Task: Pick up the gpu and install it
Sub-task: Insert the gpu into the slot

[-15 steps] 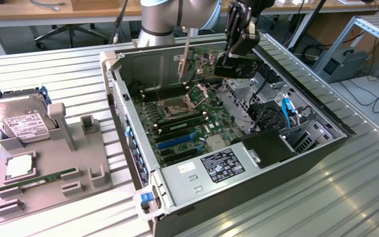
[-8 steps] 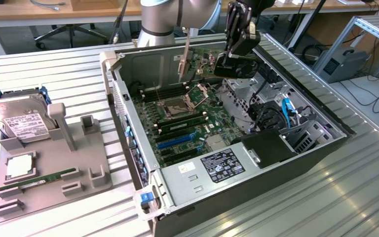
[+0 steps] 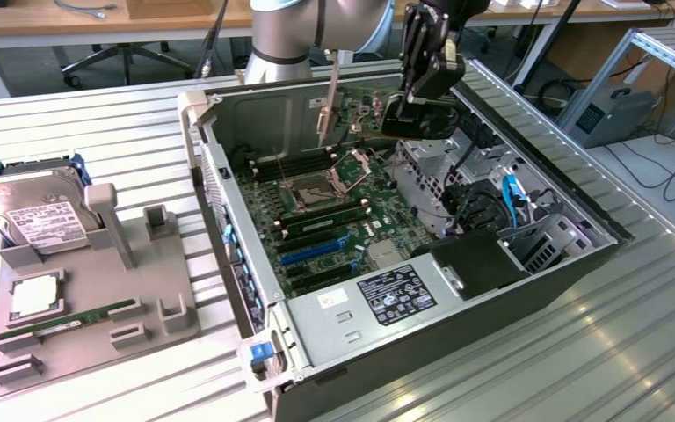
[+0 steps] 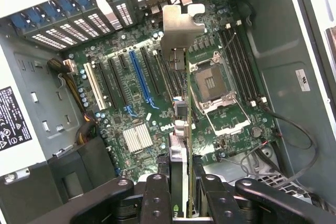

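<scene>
My gripper (image 4: pixel 182 203) is part-way closed, its two black fingers (image 4: pixel 157 199) clamped on the graphics card (image 4: pixel 179 156), one on each face. I see the card edge-on. It runs straight out ahead of the fingers and ends in its silver bracket (image 4: pixel 177 32) at the far end. In the exterior view the gripper (image 3: pixel 417 119) hangs over the open computer case (image 3: pixel 212 167), and the bracket (image 3: pixel 330 105) stands upright beside the fingers, towards the exterior view's left. The card is in the air, apart from the motherboard (image 4: pixel 157 124) below the fingers. A blue slot (image 4: pixel 140 77) lies to one side of the held card and the bare processor socket (image 4: pixel 211 82) to the other. Well away from the fingers, outside the case, a grey tray (image 3: pixel 91 325) carries a hard drive (image 3: pixel 35 215) and a memory stick (image 3: pixel 68 318).
</scene>
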